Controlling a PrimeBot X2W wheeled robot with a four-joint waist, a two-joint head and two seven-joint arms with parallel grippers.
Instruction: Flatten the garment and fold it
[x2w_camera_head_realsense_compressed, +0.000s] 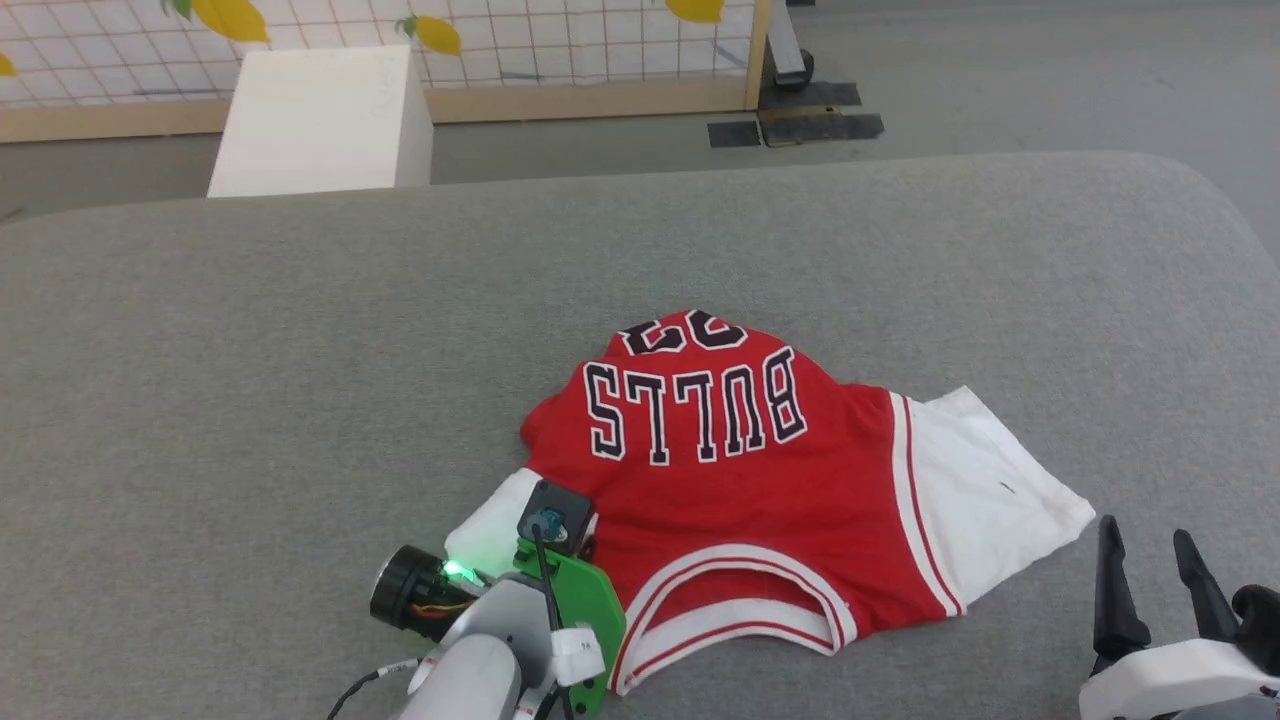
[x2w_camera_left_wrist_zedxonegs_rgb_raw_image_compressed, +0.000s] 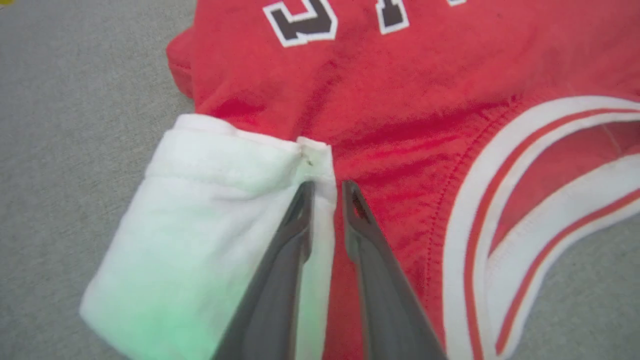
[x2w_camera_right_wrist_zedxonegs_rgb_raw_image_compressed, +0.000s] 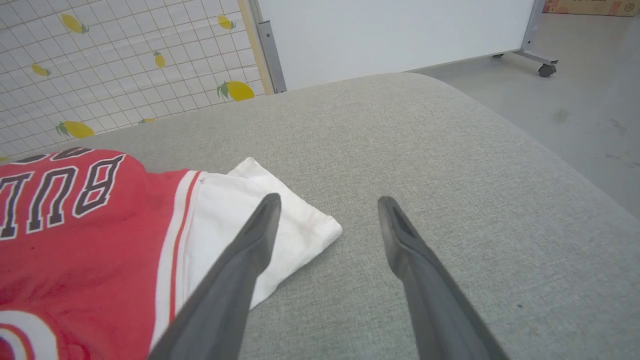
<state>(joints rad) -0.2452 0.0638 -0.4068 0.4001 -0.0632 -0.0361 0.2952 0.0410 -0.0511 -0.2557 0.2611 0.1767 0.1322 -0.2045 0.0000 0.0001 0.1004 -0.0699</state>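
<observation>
The garment (x2w_camera_head_realsense_compressed: 740, 500) is a red shirt with white sleeves and "BULLS" lettering. It lies crumpled on a grey fabric surface (x2w_camera_head_realsense_compressed: 250, 380), collar toward me. Its far hem is bunched up. In the left wrist view my left gripper (x2w_camera_left_wrist_zedxonegs_rgb_raw_image_compressed: 327, 190) has its fingers nearly together, just above the edge of the folded white sleeve (x2w_camera_left_wrist_zedxonegs_rgb_raw_image_compressed: 210, 210) where it meets the red body (x2w_camera_left_wrist_zedxonegs_rgb_raw_image_compressed: 410, 100). My right gripper (x2w_camera_head_realsense_compressed: 1145, 530) stands open just right of the other white sleeve (x2w_camera_head_realsense_compressed: 990, 490), with nothing in it. From the right wrist, that gripper (x2w_camera_right_wrist_zedxonegs_rgb_raw_image_compressed: 327, 200) hovers beside the sleeve corner (x2w_camera_right_wrist_zedxonegs_rgb_raw_image_compressed: 290, 225).
A white box (x2w_camera_head_realsense_compressed: 320, 120) stands on the floor beyond the surface's far edge. Behind it is a grid fence with lemon prints (x2w_camera_head_realsense_compressed: 560, 40). A white board on wheels (x2w_camera_right_wrist_zedxonegs_rgb_raw_image_compressed: 400, 35) stands past the rounded right corner. Bare grey surface surrounds the shirt.
</observation>
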